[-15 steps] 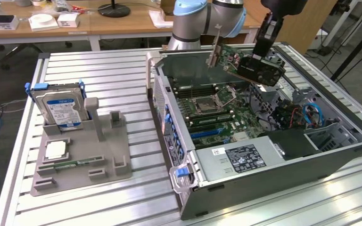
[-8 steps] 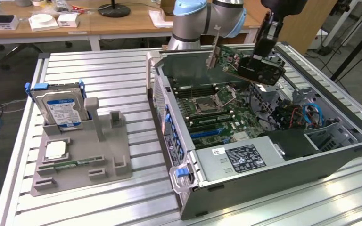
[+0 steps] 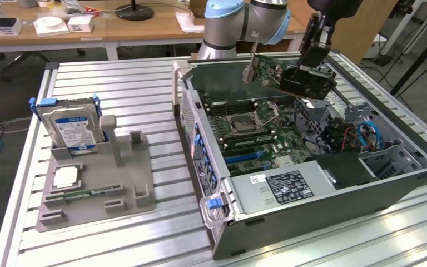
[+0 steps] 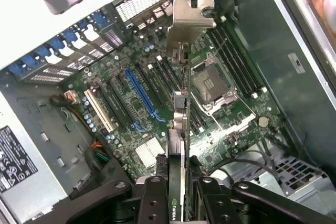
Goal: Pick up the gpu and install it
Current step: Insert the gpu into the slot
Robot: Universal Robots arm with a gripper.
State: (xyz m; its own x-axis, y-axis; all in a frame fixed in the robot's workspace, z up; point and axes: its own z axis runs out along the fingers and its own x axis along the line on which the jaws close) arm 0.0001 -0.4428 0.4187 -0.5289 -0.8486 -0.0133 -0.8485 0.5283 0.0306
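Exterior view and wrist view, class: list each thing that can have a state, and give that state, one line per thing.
gripper, shut on the graphics card.
graphics card, held tilted above the open computer case, not yet in a slot.
computer case, lying on its side, open.
blue slot, empty.
hard drive, standing upright in the grey holder.

NVIDIA logo (image 4: 173,209) printed on gpu (image 4: 180,129) edge.

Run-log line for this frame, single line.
gripper: shut on gpu | gpu: held in air above motherboard of open case | seated: no
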